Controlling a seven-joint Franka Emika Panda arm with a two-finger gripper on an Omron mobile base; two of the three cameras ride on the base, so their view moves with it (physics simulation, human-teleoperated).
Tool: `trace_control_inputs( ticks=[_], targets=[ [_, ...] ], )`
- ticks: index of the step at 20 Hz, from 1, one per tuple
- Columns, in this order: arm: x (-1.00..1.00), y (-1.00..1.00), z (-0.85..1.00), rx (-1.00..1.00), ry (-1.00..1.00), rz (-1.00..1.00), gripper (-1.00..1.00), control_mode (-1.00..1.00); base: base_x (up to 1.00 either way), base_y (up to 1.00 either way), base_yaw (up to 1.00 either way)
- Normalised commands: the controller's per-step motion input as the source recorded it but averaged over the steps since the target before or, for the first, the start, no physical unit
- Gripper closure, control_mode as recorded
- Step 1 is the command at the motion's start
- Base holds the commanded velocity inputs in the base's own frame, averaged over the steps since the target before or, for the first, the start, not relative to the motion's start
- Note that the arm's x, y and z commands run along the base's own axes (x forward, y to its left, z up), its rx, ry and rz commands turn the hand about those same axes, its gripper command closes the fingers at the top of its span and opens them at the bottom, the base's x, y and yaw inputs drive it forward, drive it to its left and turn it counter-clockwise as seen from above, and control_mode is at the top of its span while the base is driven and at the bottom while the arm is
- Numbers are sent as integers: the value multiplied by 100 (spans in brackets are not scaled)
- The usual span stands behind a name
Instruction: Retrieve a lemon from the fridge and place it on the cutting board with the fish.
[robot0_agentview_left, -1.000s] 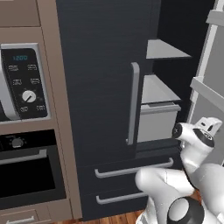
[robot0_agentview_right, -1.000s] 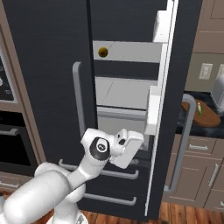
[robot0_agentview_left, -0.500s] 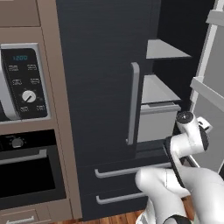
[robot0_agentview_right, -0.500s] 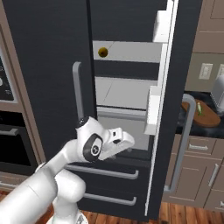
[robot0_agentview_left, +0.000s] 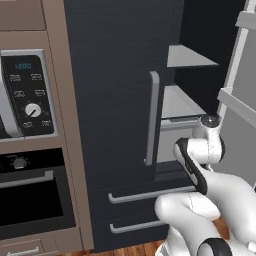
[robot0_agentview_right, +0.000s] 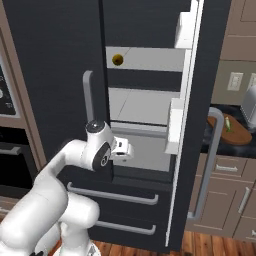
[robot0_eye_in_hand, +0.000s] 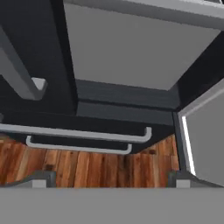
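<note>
The fridge (robot0_agentview_right: 55, 60) has its left door shut and its right door (robot0_agentview_right: 202, 75) swung open. The lemon (robot0_agentview_right: 118, 60), small and yellow, sits at the left end of an upper grey shelf inside. My gripper (robot0_agentview_right: 125, 149) hovers well below it, in front of the grey drawer (robot0_agentview_right: 145, 152), open with nothing in it. In the hand view its fingertips (robot0_eye_in_hand: 40, 179) stand wide apart, facing that drawer's front (robot0_eye_in_hand: 135, 48) and the lower drawer handles (robot0_eye_in_hand: 74, 133). At the far right, the cutting board (robot0_agentview_right: 239, 137) lies on the dark counter with the fish (robot0_agentview_right: 227, 123) on it.
The closed left door's long grey handle (robot0_agentview_left: 154, 117) hangs just left of my arm. The open door's inner bins (robot0_agentview_right: 176, 125) and its handle (robot0_agentview_right: 212, 160) stand to the right. An oven and microwave column (robot0_agentview_left: 25, 100) is on the left. Wooden floor (robot0_eye_in_hand: 87, 168) lies below.
My hand has risen a little and shifted left towards the fridge opening, with the arm's elbow swinging round. The jaws have stayed open.
</note>
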Motion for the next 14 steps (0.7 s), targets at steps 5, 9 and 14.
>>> trace_control_inputs(
  ticks=[5,9,14],
  targets=[
    [3,83,48,25,-26,0,-100,-100,0,0,0],
    [-5,72,76,9,-16,-6,-100,-100,0,0,0],
    [0,28,99,0,7,-9,-100,-100,0,0,0]
  ],
)
